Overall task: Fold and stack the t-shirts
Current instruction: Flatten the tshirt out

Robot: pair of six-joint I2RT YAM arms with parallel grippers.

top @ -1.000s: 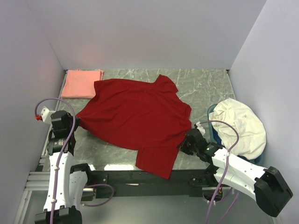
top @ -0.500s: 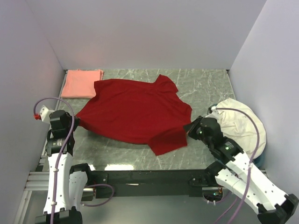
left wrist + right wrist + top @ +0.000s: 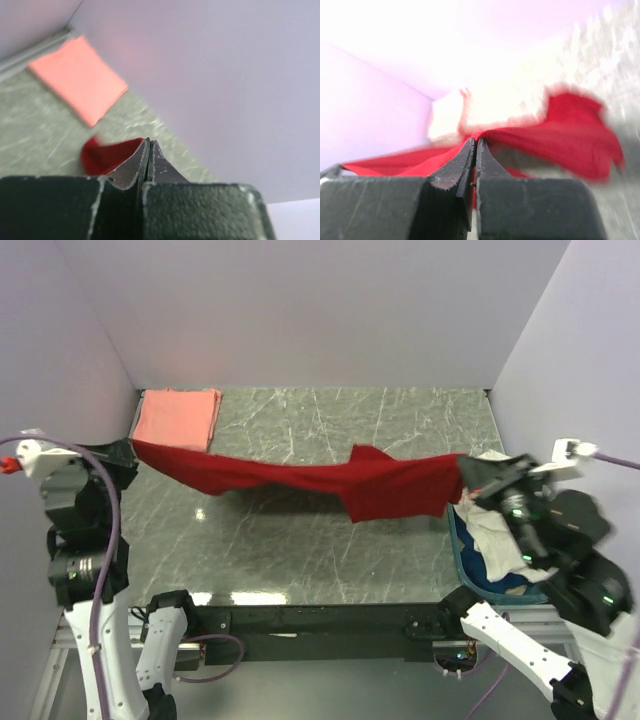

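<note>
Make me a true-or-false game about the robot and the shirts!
1. The red shirt hangs stretched between the left hand and the right hand. True.
2. The pink shirt is spread out flat and unfolded. False: it lies folded in the table's far left corner.
3. The left hand is open. False: it is shut on the red shirt.
4. White cloth lies in the basket on the right. True.
</note>
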